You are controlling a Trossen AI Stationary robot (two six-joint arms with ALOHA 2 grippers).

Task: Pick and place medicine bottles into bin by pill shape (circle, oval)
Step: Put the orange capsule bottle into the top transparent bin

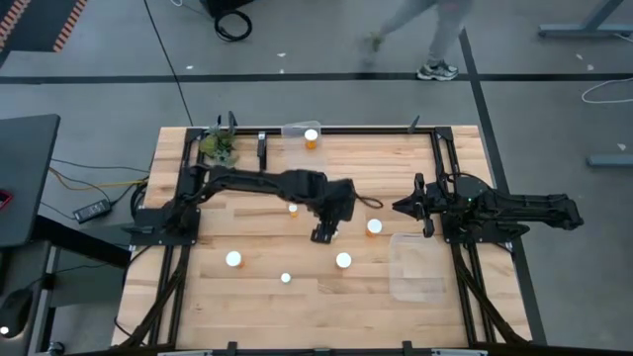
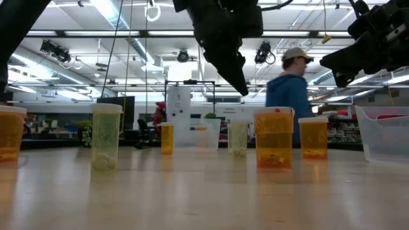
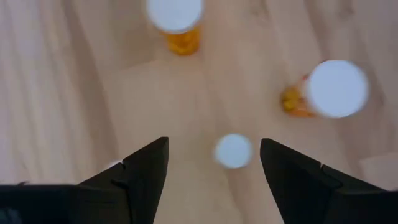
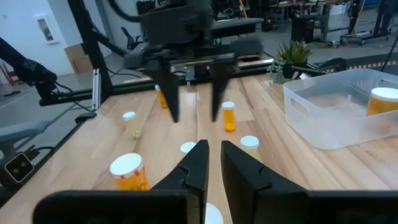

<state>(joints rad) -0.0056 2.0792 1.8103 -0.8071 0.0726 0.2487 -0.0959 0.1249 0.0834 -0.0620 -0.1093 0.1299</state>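
Several orange medicine bottles with white caps stand upright on the wooden table: one [image 1: 374, 226] right of centre, others [image 1: 343, 260] [image 1: 234, 259] nearer the front. My left gripper [image 1: 324, 234] hangs open above the table's middle, holding nothing. In the left wrist view a small white cap [image 3: 233, 151] shows on the table below, between its fingers. Another bottle [image 1: 311, 136] stands in a clear bin [image 1: 295, 129] at the far edge. My right gripper [image 1: 399, 207] waits shut at the right, pointing toward the middle.
A second clear bin [image 1: 417, 267] sits on the table at the near right. A small green plant [image 1: 220, 146] stands at the far left corner. Black frame rails run along the table's sides. A person [image 2: 289, 83] walks in the room behind the table.
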